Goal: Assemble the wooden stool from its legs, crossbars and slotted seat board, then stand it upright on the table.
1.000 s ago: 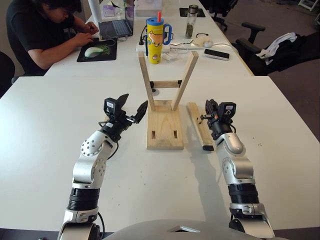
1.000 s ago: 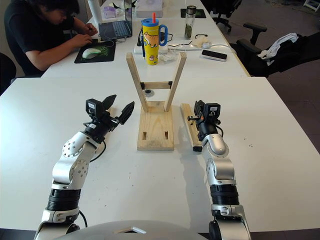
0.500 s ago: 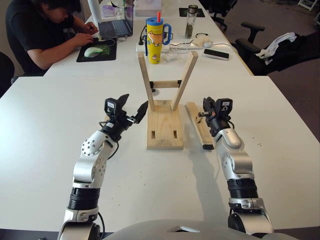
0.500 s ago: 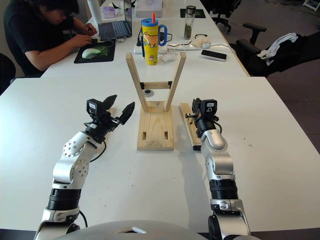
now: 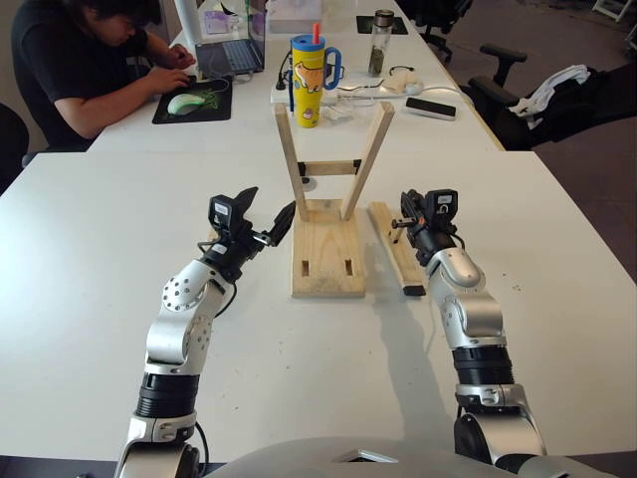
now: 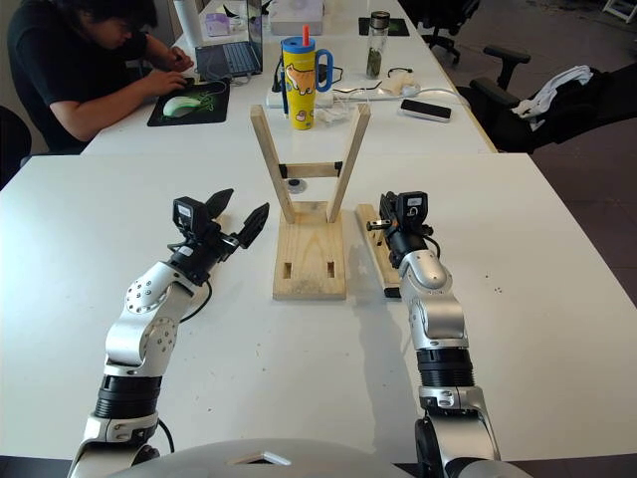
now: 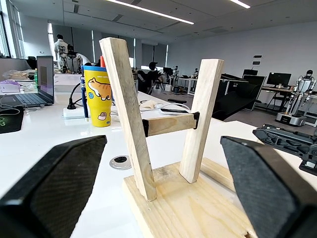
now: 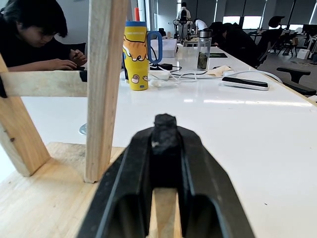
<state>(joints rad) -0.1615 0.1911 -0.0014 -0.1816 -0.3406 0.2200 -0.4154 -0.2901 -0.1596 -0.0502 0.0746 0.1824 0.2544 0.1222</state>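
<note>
From the left eye view, the slotted seat board [image 5: 328, 261] lies flat on the table [image 5: 100, 249]. Two legs [image 5: 289, 154] joined by a crossbar [image 5: 331, 167] stand up from its far end. A loose leg piece [image 5: 396, 249] lies on the table just beside the board's right edge (whether it is one leg or a joined pair, I cannot tell). The left gripper [image 5: 269, 202] hangs spread wide near the board's left side, holding nothing. The right gripper [image 5: 406, 211] sits over the far end of the loose piece.

In the right eye view, the two near slots [image 6: 288, 269] are bare, so the job is roughly half done. The step in hand looks like fitting a small part to that loose piece.

In the left wrist view, the pads [image 7: 59, 183] frame the standing legs with air on both sides. This arm is well placed to steady the board or the upright pair while the other arm works.

In the right wrist view, the fingers [image 8: 163, 134] pinch a small dark part between their tips, and the wood lies below. They should fit that part first, then open and straddle the piece across its narrow width. A hold nearer the middle should keep it from drooping when lifted. It should then come down plumb over the slots, since a slanted entry would likely bind or shove the board
</note>
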